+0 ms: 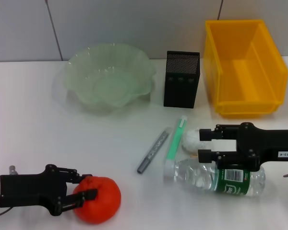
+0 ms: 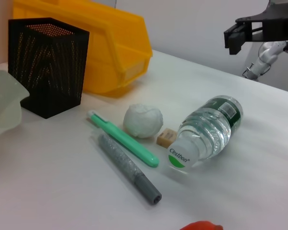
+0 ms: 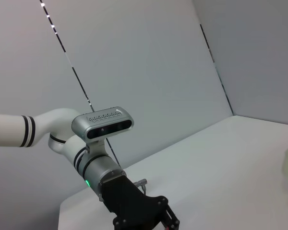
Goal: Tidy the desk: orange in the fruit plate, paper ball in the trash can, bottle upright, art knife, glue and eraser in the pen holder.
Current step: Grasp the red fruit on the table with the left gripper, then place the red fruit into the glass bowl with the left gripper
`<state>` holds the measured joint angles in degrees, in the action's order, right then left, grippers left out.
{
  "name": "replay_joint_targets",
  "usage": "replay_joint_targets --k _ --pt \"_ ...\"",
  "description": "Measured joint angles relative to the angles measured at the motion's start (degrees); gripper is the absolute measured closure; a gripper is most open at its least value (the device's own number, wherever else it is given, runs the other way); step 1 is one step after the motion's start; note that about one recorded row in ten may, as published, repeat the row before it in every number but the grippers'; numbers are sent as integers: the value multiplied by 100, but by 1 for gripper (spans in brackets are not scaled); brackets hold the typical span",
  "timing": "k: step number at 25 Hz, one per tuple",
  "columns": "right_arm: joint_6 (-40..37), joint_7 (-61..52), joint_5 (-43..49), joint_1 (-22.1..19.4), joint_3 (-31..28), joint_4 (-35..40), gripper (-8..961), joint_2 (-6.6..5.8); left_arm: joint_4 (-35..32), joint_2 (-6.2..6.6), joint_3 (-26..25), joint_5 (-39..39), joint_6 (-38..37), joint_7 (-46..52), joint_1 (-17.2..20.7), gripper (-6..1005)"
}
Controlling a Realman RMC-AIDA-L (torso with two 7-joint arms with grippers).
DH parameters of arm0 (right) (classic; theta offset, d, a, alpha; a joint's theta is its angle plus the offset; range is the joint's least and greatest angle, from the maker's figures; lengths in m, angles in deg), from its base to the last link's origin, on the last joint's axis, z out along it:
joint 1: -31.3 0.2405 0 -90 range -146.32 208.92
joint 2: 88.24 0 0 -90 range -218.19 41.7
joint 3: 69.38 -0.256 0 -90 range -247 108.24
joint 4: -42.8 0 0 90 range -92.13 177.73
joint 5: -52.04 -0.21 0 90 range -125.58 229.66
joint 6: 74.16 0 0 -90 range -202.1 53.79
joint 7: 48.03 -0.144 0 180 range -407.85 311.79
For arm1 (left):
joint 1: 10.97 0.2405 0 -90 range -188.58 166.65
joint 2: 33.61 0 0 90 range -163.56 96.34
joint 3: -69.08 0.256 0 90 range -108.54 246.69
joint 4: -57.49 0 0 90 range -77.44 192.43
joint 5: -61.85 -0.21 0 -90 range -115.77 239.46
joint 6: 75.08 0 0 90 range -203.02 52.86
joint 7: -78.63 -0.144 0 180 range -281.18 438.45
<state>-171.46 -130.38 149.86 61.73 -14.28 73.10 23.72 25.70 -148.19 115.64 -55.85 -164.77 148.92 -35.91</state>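
Orange (image 1: 99,200) sits between my closing left gripper (image 1: 81,193) jaws for the fruit plate (image 1: 81,64), while my right gripper (image 1: 205,143) hovers, jaws parted, over the paper ball (image 1: 191,140).

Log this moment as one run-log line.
left gripper: closing on orange | right gripper: open above paper ball | bottle: lying down

Lab: bare white table (image 1: 29,124), grey panelled wall (image 1: 110,24).
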Motion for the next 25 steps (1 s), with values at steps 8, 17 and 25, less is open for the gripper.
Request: replay_joint_targets --k 8,17,25 --pt "55 0 14 1 0 2 279 0 -2 -3 -97 94 -218 16 -40 722" --pt "56 0 18 -29 0 2 279 0 48 -72 -1492 1439 -393 24 -364 818" --pt "53 11 18 -25 0 2 279 0 228 -393 -1604 2627 1512 -256 -973 852"
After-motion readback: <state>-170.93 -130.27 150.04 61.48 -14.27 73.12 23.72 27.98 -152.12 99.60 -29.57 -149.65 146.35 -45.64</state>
